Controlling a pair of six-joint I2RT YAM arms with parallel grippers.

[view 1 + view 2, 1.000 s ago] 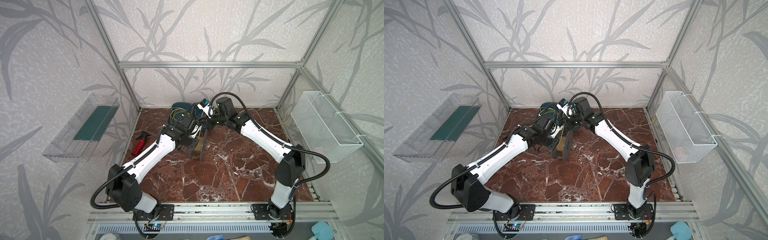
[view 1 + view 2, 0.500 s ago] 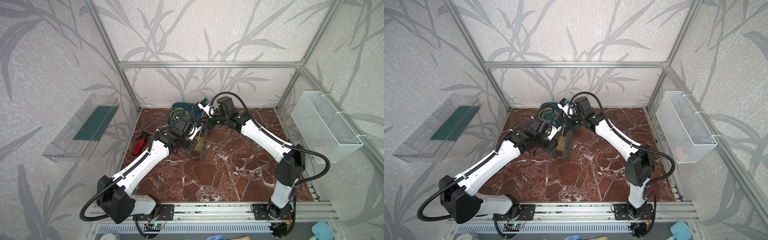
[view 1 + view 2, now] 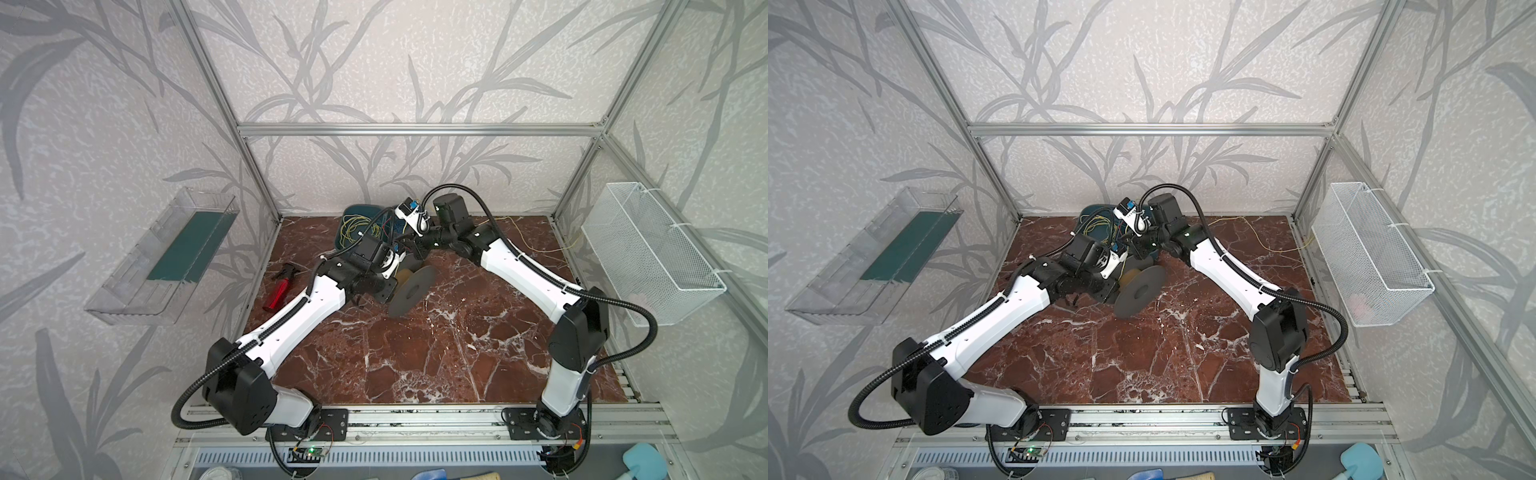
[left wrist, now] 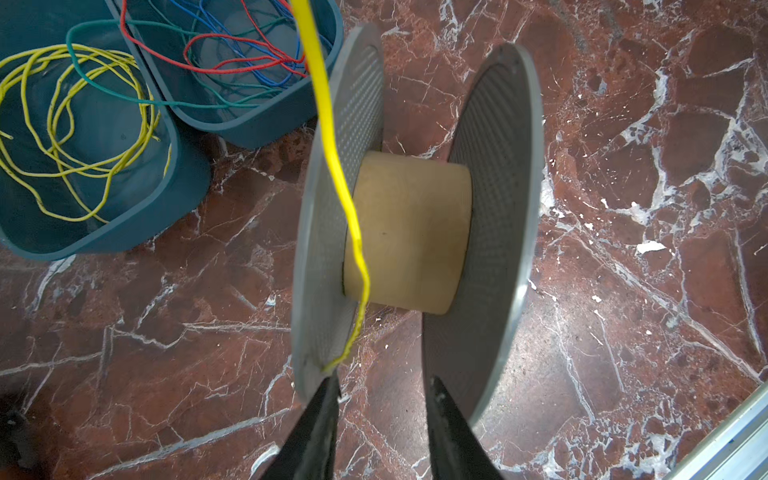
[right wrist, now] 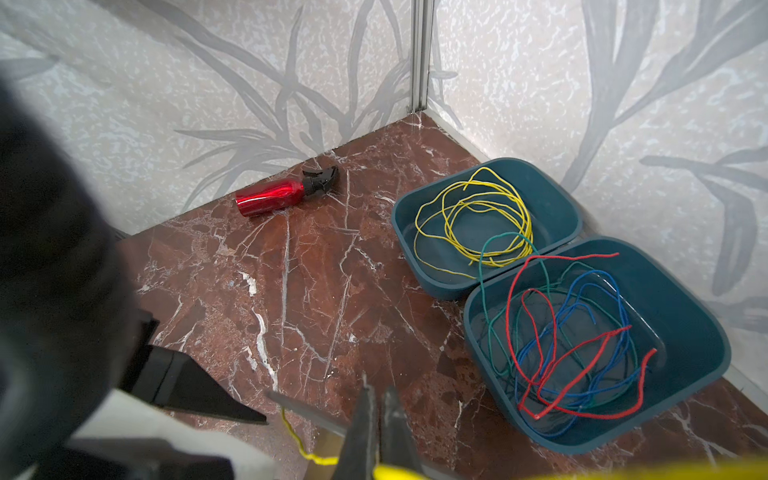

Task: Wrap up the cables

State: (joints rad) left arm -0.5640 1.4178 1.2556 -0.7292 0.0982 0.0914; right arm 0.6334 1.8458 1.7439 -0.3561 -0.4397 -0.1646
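Overhead, in both top views, the two arms reach from the lower edge toward the upper middle with elbows bent outward. They meet over a grey spool (image 3: 409, 291) that stands on its rims on the table (image 3: 457, 353). The left gripper (image 3: 388, 291) sits low, just left of the spool, and the right gripper (image 3: 417, 249) points mostly left just above it in the frame. A yellow cable (image 3: 544, 250) trails across the table toward the right edge.

Through the left wrist view, the left gripper (image 4: 382, 415) has its jaws spread and empty at the bottom edge, facing the spool (image 4: 407, 232). The yellow cable (image 4: 331, 137) runs lengthwise from the top edge down across the left disc and ends by the left fingertip.

Through the right wrist view, the right gripper (image 5: 378, 386) has its jaws pressed together, pinching the yellow cable (image 5: 395, 471). The cable lies crosswise along the bottom edge.
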